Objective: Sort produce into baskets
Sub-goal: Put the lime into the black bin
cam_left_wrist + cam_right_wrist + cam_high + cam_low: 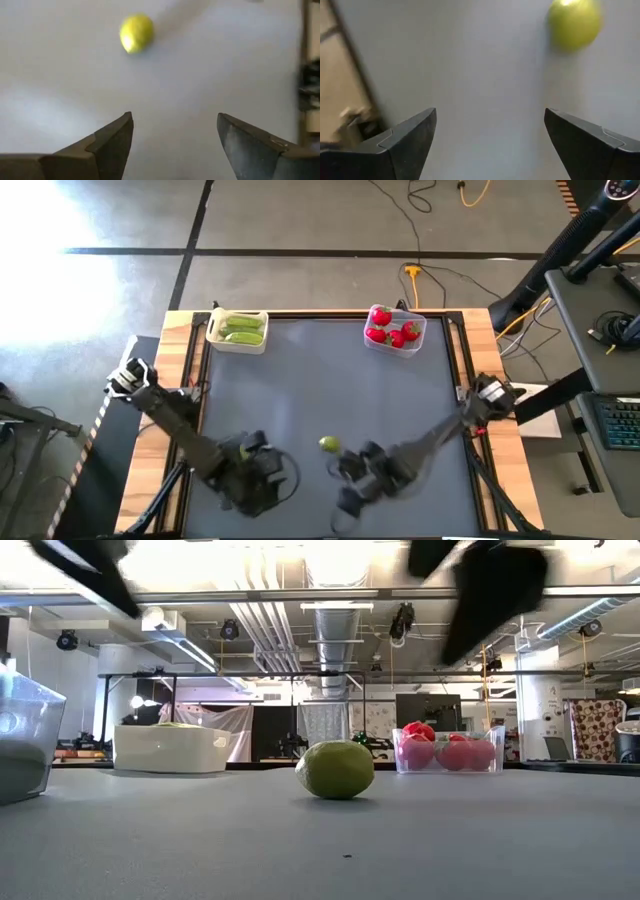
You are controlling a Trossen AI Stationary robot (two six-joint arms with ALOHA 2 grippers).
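Observation:
One round lime-green fruit (pixel 329 444) lies on the grey table mat, near its front middle. It also shows in the low view (pixel 335 769), the left wrist view (pixel 136 32) and the right wrist view (pixel 574 22). My left gripper (pixel 175 117) is open and empty, above the mat to the fruit's left (pixel 272 470). My right gripper (pixel 490 112) is open and empty, just right of the fruit and nearer the front (pixel 348 472). The white basket (pixel 237 330) holds green cucumbers. The clear basket (pixel 395 330) holds red strawberries. A see-through tub (pixel 25 740) shows only at the low view's left edge.
The white and clear baskets stand at the mat's far edge, left and right. Wooden rails (pixel 185 380) border the mat on both sides. Bare mat (pixel 330 380) lies between the baskets and the grippers. Cables (pixel 420 280) lie on the floor beyond the table.

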